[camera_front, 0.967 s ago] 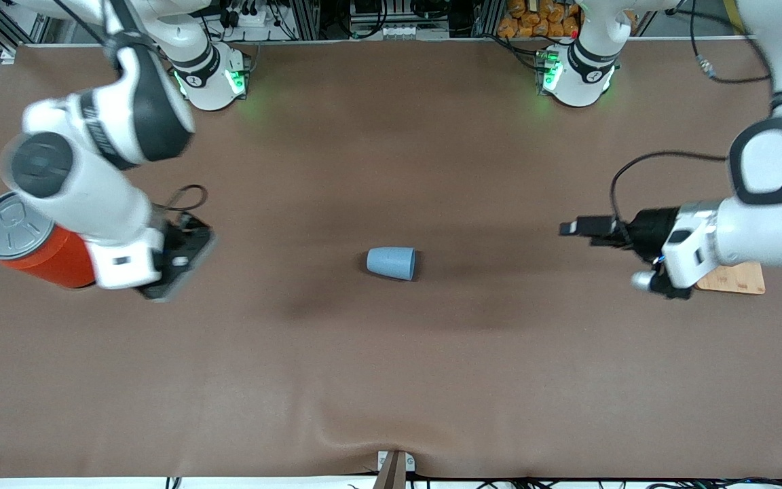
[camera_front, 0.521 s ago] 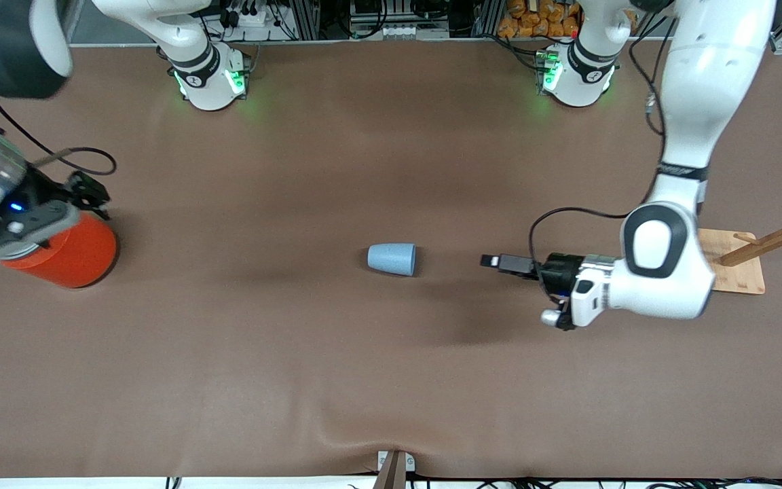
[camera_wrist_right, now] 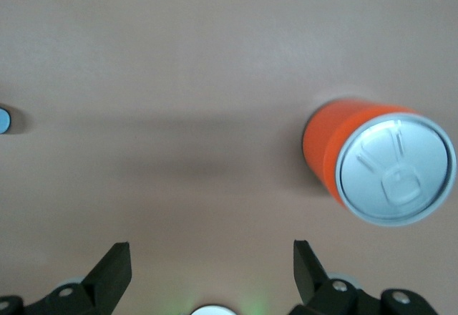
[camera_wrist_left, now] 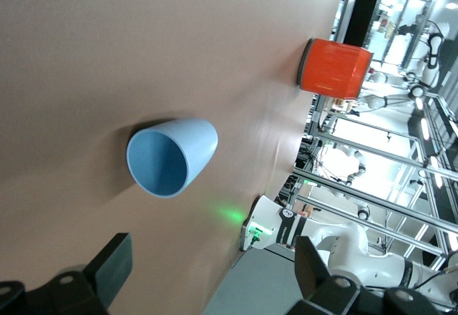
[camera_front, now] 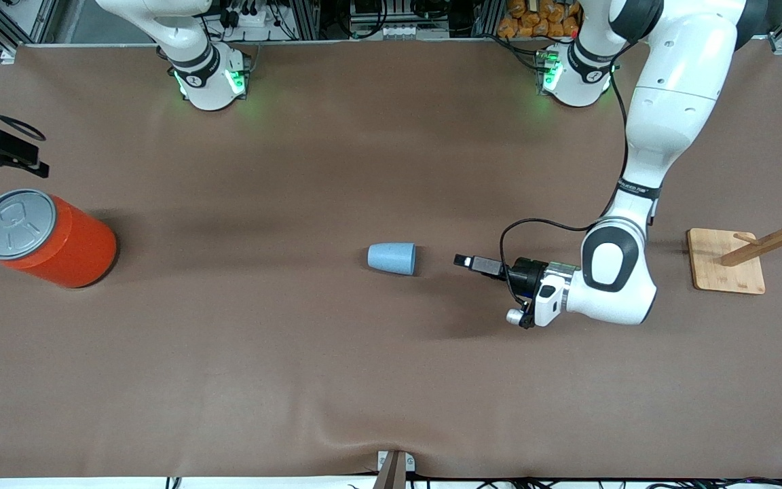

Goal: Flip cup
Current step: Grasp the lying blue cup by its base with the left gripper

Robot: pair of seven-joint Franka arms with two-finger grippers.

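Robotics lab, aluminium framing (camera_front: 309, 17), cabling

Upright orange can (camera_front: 45, 239), wooden rack (camera_front: 754, 255)

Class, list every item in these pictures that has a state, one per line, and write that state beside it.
cup: lying on its side, open mouth toward the left arm's end, nothing holding it.
orange can: upright, lid on.
wooden rack: upright, pegs bare.
left end effector: open, beside the cup, apart from it.
right end effector: open, holding nothing, near the orange can.
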